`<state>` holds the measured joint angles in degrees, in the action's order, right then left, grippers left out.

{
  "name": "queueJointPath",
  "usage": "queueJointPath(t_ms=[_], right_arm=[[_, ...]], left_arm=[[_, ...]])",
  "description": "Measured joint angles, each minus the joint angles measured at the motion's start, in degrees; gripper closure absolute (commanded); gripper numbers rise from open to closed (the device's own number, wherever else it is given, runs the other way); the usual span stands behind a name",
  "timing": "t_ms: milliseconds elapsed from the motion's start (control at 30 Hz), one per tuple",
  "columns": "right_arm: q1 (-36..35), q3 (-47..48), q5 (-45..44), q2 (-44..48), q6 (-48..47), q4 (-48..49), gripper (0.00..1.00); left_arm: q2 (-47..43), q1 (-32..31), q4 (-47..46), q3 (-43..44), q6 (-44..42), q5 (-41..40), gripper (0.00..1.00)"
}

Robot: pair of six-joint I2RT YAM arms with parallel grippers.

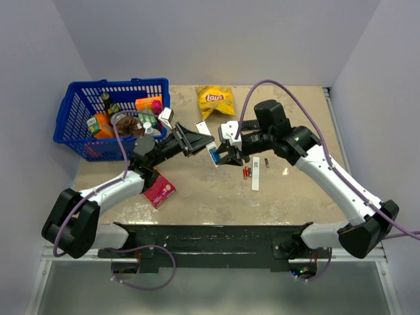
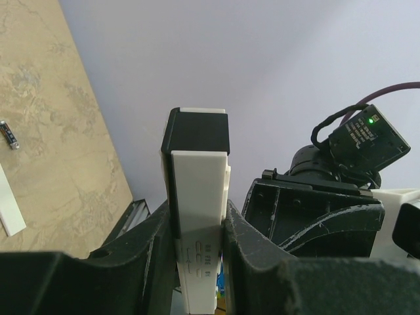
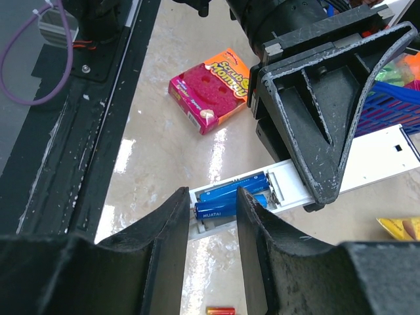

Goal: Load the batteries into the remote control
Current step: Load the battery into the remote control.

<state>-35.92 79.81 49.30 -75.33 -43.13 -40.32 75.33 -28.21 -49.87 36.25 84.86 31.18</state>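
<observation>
Beige marbled table top (image 1: 197,197), glossy, with light reflections near the middle. Far left corner: blue basket (image 1: 69,111), standing. Far edge, centre: yellow Lay's bag (image 1: 215,100), lying flat. Near left: pink Scrub Mommy box (image 1: 159,189), lying skewed to the table edge. Right of centre: white strip (image 1: 256,174), flat, with red-orange battery (image 1: 247,173) just beside on its left and small dark grey piece (image 1: 268,161) just beside on its right.

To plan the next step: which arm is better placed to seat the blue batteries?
Right. The right pincer sits over the blue batteries in the open compartment; the left pincer is clamped on the remote control.
</observation>
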Motion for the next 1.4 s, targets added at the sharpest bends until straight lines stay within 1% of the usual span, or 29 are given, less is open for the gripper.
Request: queueJointPath(t_ms=[667, 767, 1000, 1200, 1400], right_arm=[[-0.04, -0.83, -2.12, -0.46, -0.90, 1.40, 0.71], [-0.07, -0.83, -2.12, -0.96, -0.94, 1.62, 0.74], [0.04, -0.83, -2.01, -2.38, -1.14, 2.12, 0.75], [0.39, -0.90, -1.73, -2.64, -1.31, 2.49, 0.75], [0.96, -1.46, -0.85, -2.54, -1.53, 6.38, 0.76]], left_arm=[[0.66, 0.11, 2.14, 1.27, -1.62, 0.57, 1.00], [0.79, 0.33, 2.43, 1.27, -1.75, 0.61, 1.00], [2.12, 0.87, 2.03, 1.27, -1.05, 1.33, 1.00], [4.37, 1.77, -0.35, 2.58, 0.68, 4.52, 1.00], [5.75, 2.99, -1.99, 4.68, 1.31, 10.97, 1.00]])
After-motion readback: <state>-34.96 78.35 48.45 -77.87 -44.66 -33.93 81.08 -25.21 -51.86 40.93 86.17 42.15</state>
